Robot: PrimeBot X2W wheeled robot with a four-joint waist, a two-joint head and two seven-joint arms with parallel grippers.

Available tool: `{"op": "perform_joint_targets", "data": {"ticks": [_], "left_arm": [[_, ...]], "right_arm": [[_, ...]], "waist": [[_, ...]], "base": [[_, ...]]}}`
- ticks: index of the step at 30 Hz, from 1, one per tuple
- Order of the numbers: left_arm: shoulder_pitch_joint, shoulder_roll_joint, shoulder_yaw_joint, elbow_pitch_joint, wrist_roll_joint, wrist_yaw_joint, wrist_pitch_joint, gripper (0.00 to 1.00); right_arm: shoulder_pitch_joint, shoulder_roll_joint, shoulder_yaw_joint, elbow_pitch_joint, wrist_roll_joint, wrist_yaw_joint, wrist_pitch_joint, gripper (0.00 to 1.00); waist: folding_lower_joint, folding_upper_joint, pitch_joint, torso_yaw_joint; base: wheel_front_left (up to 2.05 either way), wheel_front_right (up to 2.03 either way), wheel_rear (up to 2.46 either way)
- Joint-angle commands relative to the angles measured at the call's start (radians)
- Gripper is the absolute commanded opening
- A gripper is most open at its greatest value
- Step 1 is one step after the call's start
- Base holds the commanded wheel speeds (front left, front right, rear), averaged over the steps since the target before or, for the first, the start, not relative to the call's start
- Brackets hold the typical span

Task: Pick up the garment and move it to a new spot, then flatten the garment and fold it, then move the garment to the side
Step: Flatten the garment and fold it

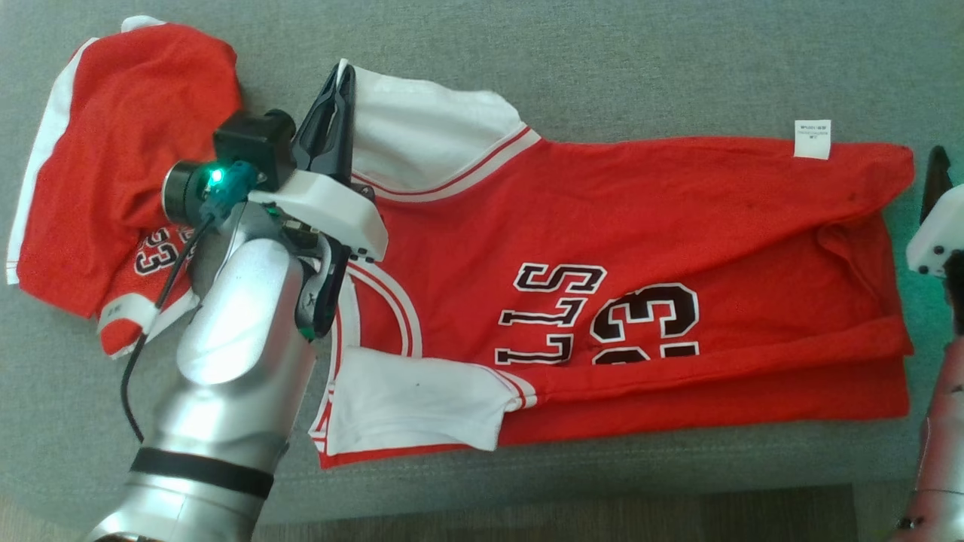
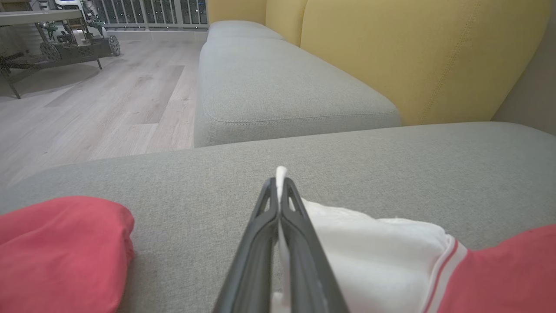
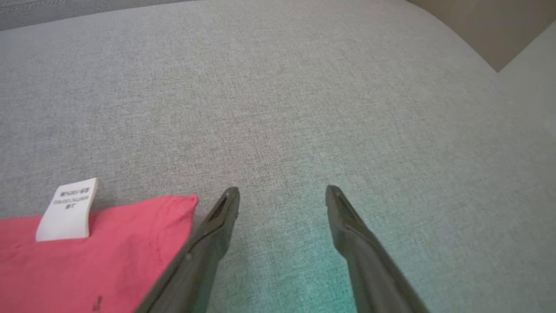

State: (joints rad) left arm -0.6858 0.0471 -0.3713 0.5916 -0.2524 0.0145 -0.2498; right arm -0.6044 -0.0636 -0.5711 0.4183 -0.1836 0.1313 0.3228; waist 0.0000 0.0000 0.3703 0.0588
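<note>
Red mesh jersey (image 1: 640,226) with white sleeves lies spread sideways across the grey woven sofa cushion (image 1: 602,60), neck toward the robot's left, hem toward its right. Its near long edge is doubled over in a fold that cuts across the dark numerals. Left gripper (image 1: 343,75) is clamped tight on the far white sleeve (image 1: 422,135); in the left wrist view a sliver of white cloth pokes out between the fingertips (image 2: 280,187). Right gripper (image 3: 282,193) stands with its fingers spread wide and nothing between them, just beside the hem's far corner, where a small white care label (image 3: 67,208) sticks up. A second red garment with white trim (image 1: 128,150) sits bunched at the left, near the sleeve but apart from it. Bare cushion runs wide beyond the jersey's far edge and past the hem. The jersey's near edge lies close to the cushion's front edge, with a dark floor strip (image 1: 602,512) below. Yellow upholstered backrest (image 2: 412,56) bounds the far side.
</note>
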Motion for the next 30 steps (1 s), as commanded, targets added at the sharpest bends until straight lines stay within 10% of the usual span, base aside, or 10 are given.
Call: {"op": "perform_joint_targets", "data": {"ticks": [1, 12, 30], "left_arm": [[-0.009, 0.018, 0.033, -0.034, -0.007, 0.005, -0.012, 0.0], [-0.009, 0.019, 0.03, -0.034, -0.005, 0.002, -0.012, 0.0], [-0.034, 0.014, 0.012, -0.025, -0.006, -0.003, -0.012, 0.0]], "right_arm": [[-0.023, 0.003, 0.031, -0.039, 0.012, -0.001, -0.009, 1.0], [-0.018, -0.005, 0.196, -0.039, 0.15, -0.001, -0.044, 1.0], [-0.082, -0.048, 0.17, 0.121, 0.131, -0.001, -0.041, 1.0]], "waist": [[0.0, 0.0, -0.001, 0.0], [0.0, 0.0, 0.001, -0.001], [0.0, 0.0, 0.036, 0.014]], "base": [[0.0, 0.0, 0.0], [0.0, 0.0, 0.0], [0.0, 0.0, 0.0]]}}
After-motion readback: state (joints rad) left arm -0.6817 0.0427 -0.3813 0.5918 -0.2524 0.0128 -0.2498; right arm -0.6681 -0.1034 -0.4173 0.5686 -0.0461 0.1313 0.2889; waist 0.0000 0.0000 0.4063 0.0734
